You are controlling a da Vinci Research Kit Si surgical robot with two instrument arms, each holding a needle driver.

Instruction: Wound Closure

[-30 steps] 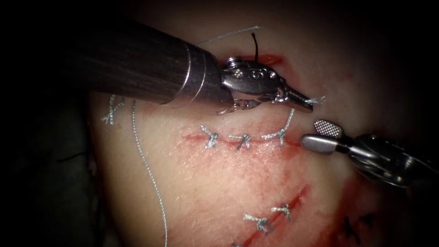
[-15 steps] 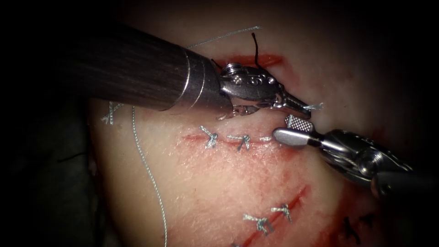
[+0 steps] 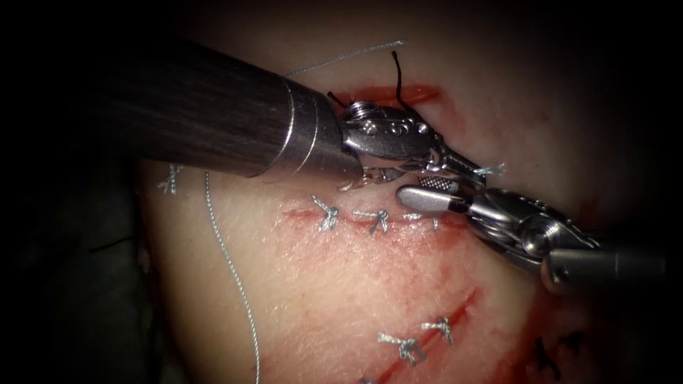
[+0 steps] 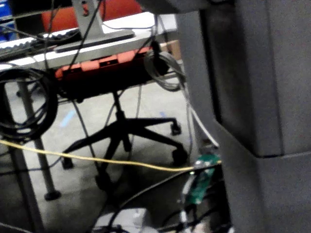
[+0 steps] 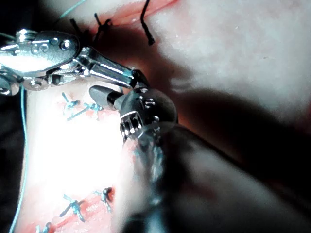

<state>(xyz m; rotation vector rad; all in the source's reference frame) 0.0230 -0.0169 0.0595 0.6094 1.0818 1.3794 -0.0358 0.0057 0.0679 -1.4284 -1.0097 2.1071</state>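
Endoscope: tissue (image 3: 334, 284) pale, smeared with red fluid (image 3: 427, 277) below the stitched cut (image 3: 370, 217). Three knots (image 3: 326, 212) along that cut. Left pincer (image 3: 475, 171) just above the cut's right end, clenched on a short pale thread (image 3: 491, 169) end. Right pincer (image 3: 418, 192) between left pincer and the cut, parted, nothing seen gripped. Loose thread strand (image 3: 228, 263) well left of the cut. Dark thread tail (image 3: 397, 71) above the cut, at a second red slit (image 3: 398, 92).

Left wrist view: room, not the cut. Office chair base (image 4: 131, 136) on grey floor (image 4: 73, 194), yellow cable (image 4: 97, 159), black cable coil (image 4: 24, 107), tabletop (image 4: 87, 48), grey column (image 4: 252, 97), green circuit board (image 4: 199, 187).

Right wrist view: both pincers beside the stitched cut, left clamped. Cannot tell right pincer's gap here.
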